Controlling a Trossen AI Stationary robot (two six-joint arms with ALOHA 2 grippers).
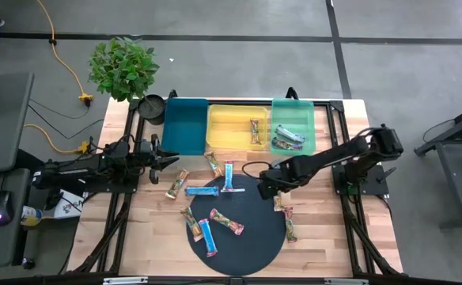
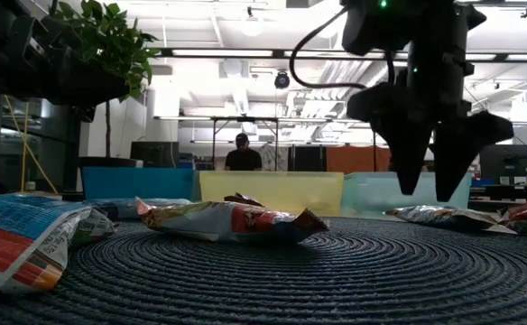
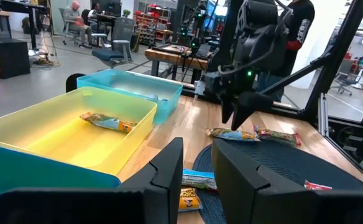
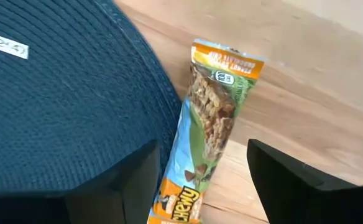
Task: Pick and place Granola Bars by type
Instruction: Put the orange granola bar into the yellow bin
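Several granola bars lie on the round dark mat (image 1: 247,237) and the wood around it, among them a blue one (image 1: 202,190) and a tan one (image 1: 177,184). My right gripper (image 1: 264,188) is open and hangs above the mat's right edge, clear of it in the low view (image 2: 423,176). Its fingers stand on either side of an orange-green bar (image 4: 207,134) that lies below them, half on the wood and half at the mat's rim, untouched. My left gripper (image 1: 168,161) is open and empty at the table's left, near the teal tray (image 1: 185,125).
The teal, yellow (image 1: 235,119) and green (image 1: 294,111) trays stand in a row at the far edge. One bar (image 1: 255,131) lies in the yellow tray, and bars (image 1: 288,136) lie in the green one. A potted plant (image 1: 124,67) stands at the far left corner. A person (image 2: 243,153) is far behind the table.
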